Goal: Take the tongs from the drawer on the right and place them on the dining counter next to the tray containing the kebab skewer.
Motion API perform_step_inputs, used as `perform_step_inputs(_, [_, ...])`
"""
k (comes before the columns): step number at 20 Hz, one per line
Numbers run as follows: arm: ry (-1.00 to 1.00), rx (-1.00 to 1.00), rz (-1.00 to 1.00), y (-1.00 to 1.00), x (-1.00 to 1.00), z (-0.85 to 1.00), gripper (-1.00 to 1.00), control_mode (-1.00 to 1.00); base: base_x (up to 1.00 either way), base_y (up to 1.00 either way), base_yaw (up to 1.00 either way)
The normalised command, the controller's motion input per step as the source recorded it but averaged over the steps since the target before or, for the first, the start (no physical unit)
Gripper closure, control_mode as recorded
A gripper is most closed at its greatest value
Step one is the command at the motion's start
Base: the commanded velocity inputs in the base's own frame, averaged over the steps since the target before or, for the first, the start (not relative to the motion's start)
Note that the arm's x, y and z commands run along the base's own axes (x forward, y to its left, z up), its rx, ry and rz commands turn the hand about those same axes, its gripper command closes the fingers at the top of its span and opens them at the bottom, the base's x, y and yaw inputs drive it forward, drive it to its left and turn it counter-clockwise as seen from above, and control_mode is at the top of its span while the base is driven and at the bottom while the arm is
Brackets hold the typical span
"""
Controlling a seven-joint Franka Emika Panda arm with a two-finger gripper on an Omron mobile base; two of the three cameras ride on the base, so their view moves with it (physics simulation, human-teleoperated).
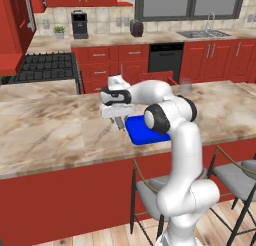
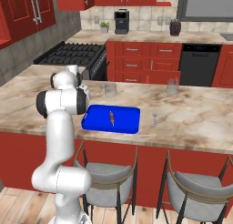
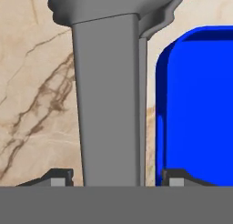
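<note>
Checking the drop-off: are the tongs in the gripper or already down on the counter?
In the gripper: tongs stand between its fingertips above the dining counter.

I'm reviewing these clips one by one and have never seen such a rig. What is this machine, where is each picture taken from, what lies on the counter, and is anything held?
It is a white robot arm on a driving base in a simulated kitchen. Two pictures come from cameras on the base, behind the arm to its left and right. The third looks along the gripper from the hand.

On the dining counter lies a blue tray with a small kebab skewer in it. A small silver utensil and two clear cups stand nearby.

The hand view shows grey tongs between the fingertips, so the gripper seems to hold them, just left of the tray, over the counter.
</note>
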Motion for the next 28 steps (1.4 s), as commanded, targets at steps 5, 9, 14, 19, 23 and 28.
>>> perform_step_inputs(5, [0.00, 0.00, -0.05, 0.00, 0.07, -0.35, 1.00, -1.00, 0.00, 0.00, 0.00])
perform_step_inputs(9, [0.00, 0.00, -0.05, 0.00, 0.00, -0.24, 1.00, -1.00, 0.00, 0.00, 0.00])
perform_step_inputs(14, [0.00, 0.00, -0.04, 0.00, 0.01, -0.22, 1.00, -1.00, 0.00, 0.00, 0.00])
perform_step_inputs(19, [0.00, 0.00, 0.00, 0.00, 0.10, -0.18, 1.00, -1.00, 0.00, 0.00, 0.00])
perform_step_inputs(23, [0.00, 0.00, 0.00, 0.00, 0.20, -0.17, 1.00, -1.00, 0.00, 0.00, 0.00])
perform_step_inputs(28, [0.00, 0.00, 0.00, 0.00, 0.25, -0.15, 1.00, -1.00, 0.00, 0.00, 0.00])
